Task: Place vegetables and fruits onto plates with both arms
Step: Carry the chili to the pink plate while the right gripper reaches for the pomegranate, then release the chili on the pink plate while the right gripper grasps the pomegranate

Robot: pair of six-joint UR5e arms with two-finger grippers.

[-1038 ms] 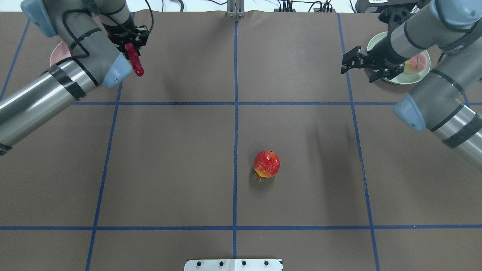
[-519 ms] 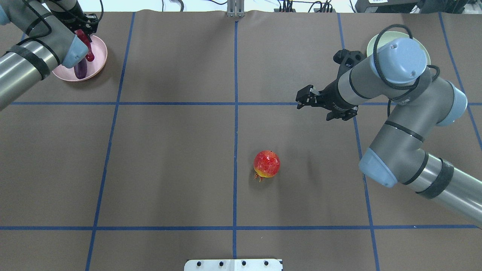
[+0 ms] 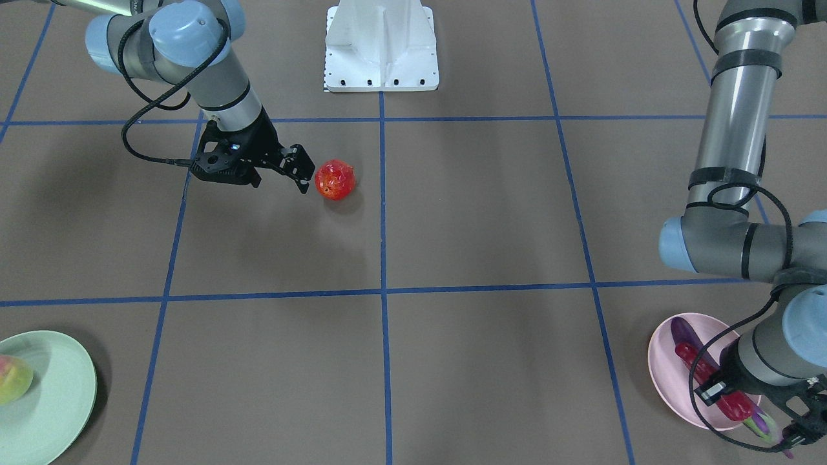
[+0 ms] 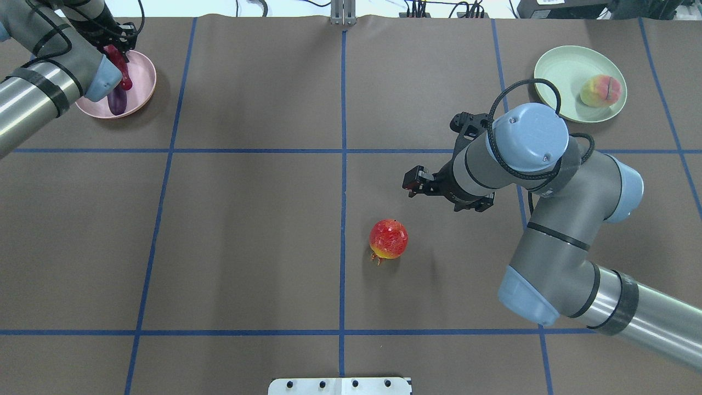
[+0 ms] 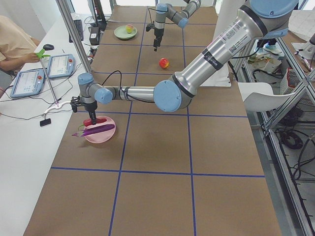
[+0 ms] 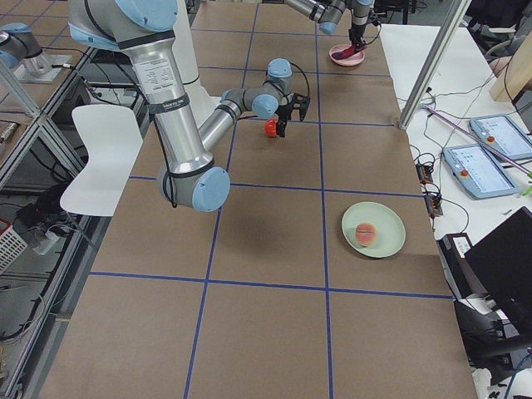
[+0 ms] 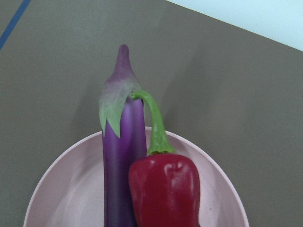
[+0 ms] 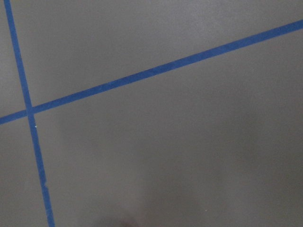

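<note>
My left gripper [image 4: 117,48] is opening to let go of the red chili pepper [image 4: 123,72] in the pale pink plate [image 4: 143,77], beside the purple eggplant [image 4: 117,101] lying in that plate. The left wrist view shows the chili [image 7: 165,189] against the eggplant [image 7: 120,156]. My right gripper [image 3: 302,169] is open and empty, raised just beside the red-orange round fruit [image 3: 335,179], which sits on the table [image 4: 388,239]. The peach [image 4: 600,90] lies on the mint green plate [image 4: 559,71].
The white base pedestal [image 3: 381,45] stands at the robot's edge of the table. Blue tape lines [image 4: 343,164] divide the brown surface. Operators' tablets [image 5: 29,81] and a metal pole [image 5: 74,49] stand beyond the far side.
My left gripper has carried the chili over the pink plate and lowered it beside the eggplant. My right arm has swung from the green plate towards the red-orange fruit, still open.
</note>
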